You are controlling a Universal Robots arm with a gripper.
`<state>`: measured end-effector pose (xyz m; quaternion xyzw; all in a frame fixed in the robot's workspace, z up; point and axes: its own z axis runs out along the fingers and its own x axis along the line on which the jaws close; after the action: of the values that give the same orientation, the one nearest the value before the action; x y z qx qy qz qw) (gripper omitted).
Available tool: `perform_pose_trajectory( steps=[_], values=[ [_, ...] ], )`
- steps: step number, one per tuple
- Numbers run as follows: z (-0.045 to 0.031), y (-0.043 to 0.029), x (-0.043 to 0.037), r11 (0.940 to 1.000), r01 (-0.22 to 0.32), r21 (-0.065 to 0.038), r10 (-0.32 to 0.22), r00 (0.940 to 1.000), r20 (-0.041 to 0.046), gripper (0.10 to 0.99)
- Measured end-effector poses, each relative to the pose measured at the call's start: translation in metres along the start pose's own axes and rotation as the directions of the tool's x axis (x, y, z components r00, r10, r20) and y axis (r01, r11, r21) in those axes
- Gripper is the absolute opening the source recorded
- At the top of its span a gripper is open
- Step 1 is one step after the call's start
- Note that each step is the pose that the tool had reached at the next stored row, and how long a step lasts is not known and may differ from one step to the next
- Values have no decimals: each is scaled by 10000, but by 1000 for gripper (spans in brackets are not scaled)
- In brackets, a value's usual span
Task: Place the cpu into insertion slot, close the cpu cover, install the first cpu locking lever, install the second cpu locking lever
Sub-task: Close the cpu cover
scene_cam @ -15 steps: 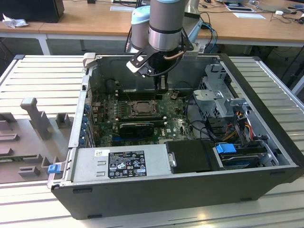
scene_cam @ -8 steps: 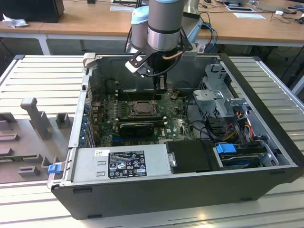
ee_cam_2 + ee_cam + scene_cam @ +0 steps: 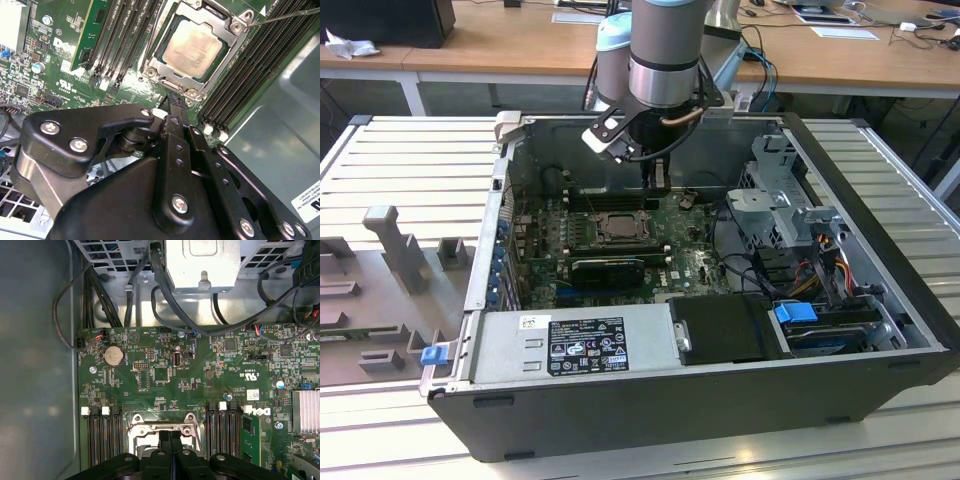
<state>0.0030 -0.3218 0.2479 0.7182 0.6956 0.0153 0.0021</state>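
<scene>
- cpu [image 3: 192, 47] sitting in socket, cpu cover [image 3: 170, 78] lying shut over it.
- Judging lever step being in hand: thin lever [image 3: 285, 16] sticking out, looking unlatched.
- gripper [image 3: 657, 182] hanging at 1 o'clock of cpu in exterior view, fingers [image 3: 175, 130] pressing together, carrying nothing.
- Next move calling for exact tip contact on wire.
- Second lever not making itself out; gripper body covering part of socket in first wrist view.

The open black computer case [image 3: 720, 400] is framed obliquely from above in the exterior view; its green motherboard [image 3: 165, 375] is seen close, downward, in both wrist views.
</scene>
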Motion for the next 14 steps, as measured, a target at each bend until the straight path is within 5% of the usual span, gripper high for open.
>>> perform_pose_trajectory(
  steps=[14],
  values=[
    [-2, -61, -2, 10000, 0, 0, 0, 10000, 1, 106]
  ],
)
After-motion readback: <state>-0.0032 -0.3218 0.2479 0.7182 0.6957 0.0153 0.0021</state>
